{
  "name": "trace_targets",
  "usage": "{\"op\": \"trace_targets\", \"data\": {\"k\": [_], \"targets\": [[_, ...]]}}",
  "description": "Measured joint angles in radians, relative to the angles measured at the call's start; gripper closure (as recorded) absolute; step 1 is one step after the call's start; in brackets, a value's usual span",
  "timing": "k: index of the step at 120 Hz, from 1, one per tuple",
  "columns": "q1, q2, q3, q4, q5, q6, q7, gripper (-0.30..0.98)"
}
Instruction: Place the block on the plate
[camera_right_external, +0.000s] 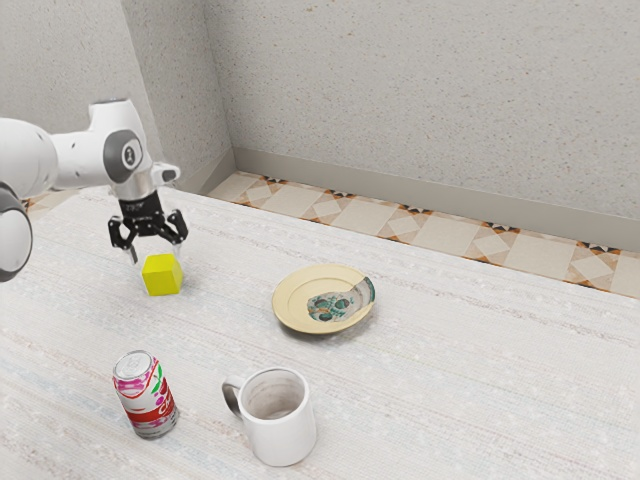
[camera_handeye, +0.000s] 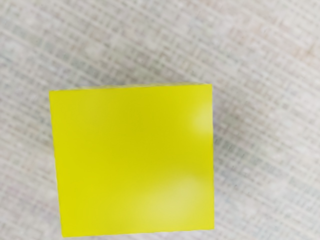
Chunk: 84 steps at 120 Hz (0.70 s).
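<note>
Exterior view: the gripper (camera_right_external: 157, 254) has its fingers spread, with the yellow block (camera_right_external: 162, 275) just below, on the tabletop (camera_right_external: 450, 400) a bit in from its far edge. So the next move is probably straight down, then close. The plate (camera_right_external: 291, 316) is off toward the exterior view's right. The mug (camera_right_external: 283, 440) is open-topped, can't really tell what's inside.

Wrist view: the block's top looks pretty square, so no obvious long axis imo.
</note>
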Motion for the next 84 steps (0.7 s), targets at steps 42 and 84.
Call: {"op": "trace_targets", "data": {"k": [42, 84], "targets": [[0.024, 0.056, -0.019, 0.029, 0.000, 0.028, 0.024, 0.00], [0.040, 0.100, -0.030, 0.058, 0.000, 0.064, 0.048, 0.00]]}}
